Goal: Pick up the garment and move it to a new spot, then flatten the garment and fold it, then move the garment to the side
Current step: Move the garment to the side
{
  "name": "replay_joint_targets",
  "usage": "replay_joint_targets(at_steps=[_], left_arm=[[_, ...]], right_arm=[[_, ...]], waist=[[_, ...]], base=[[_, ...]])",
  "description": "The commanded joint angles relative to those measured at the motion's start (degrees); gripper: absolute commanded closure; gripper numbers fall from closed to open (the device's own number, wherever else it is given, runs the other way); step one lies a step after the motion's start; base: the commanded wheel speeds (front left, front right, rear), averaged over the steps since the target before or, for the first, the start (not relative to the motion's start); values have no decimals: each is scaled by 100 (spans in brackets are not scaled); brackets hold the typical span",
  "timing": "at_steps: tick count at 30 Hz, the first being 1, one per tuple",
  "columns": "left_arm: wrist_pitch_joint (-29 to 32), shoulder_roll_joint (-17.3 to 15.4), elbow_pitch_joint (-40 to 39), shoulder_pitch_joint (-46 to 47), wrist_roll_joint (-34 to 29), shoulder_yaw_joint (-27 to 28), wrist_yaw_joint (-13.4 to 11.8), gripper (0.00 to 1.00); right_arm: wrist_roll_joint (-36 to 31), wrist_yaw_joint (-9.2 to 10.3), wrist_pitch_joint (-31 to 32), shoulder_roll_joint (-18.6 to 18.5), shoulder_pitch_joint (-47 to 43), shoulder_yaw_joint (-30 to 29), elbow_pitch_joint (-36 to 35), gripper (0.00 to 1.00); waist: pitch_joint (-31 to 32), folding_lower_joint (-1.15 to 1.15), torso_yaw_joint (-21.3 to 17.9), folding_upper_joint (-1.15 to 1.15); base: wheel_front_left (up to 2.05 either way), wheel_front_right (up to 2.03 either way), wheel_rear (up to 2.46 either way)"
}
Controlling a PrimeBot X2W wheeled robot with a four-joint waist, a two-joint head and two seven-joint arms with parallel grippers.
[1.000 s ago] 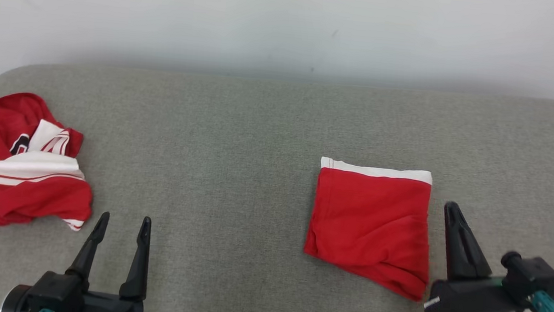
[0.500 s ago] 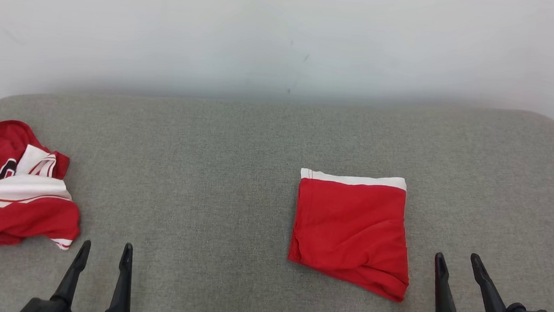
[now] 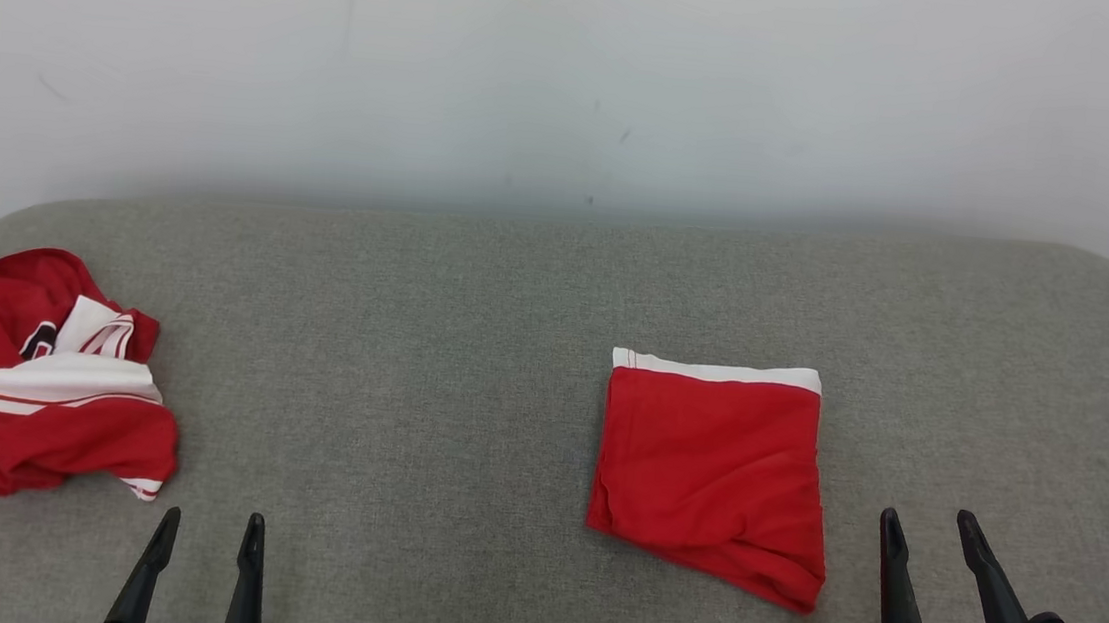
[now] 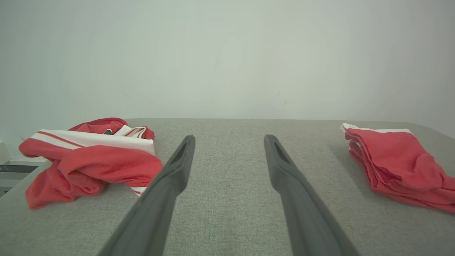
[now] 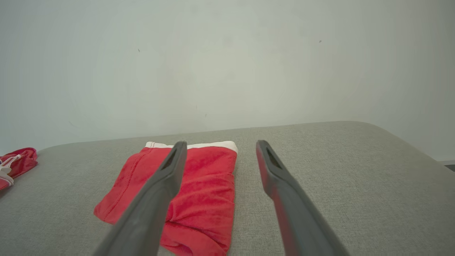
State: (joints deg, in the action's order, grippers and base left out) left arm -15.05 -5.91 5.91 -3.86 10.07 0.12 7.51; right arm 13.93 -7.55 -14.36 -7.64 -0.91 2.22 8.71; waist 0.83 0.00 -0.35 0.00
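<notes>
Nearest, the left gripper (image 3: 212,519) and right gripper (image 3: 928,518) both stood with fingers spread, holding nothing, over the grey cushion (image 3: 431,341). Just left of the right gripper and a little farther lay the folded red garment (image 3: 711,476), flat, right of centre, touching neither gripper. Its longer side ran near to far, with the white band (image 3: 716,370) along the far edge and the near edge slanted. At the left edge lay a crumpled jersey (image 3: 36,387). Farthest stood a wall (image 3: 575,72).

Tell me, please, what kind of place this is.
Probably an indoor test setup for folding clothes: a grey fabric-covered surface against a bare white wall, with a folded red garment and a crumpled red-and-white garment lying on it.
</notes>
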Motion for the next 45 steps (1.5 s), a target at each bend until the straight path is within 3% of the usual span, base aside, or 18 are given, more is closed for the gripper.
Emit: replay_joint_targets(at_steps=[1, 21, 29, 45], left_arm=[[-19, -6, -46, -105, -34, -14, -7, 0], [-19, -39, -120, -99, -103, -46, -7, 0], [-19, -6, -113, 36, -131, -159, -7, 0], [-19, -23, 22, 500, 22, -486, -7, 0]], right_arm=[[-35, 11, 8, -13, -47, -35, -25, 0], [-114, 11, 139, 58, -83, -159, 25, 0], [-81, 11, 461, -139, 336, -146, 308, 0], [16, 11, 976, -392, 1984, -43, 2229, 0]], waist=[[3, 0, 18, 0], [-19, 0, 83, 0], [-101, 0, 224, 0], [-718, 0, 687, 0]], base=[[0, 0, 0], [0, 0, 0], [0, 0, 0], [0, 0, 0]])
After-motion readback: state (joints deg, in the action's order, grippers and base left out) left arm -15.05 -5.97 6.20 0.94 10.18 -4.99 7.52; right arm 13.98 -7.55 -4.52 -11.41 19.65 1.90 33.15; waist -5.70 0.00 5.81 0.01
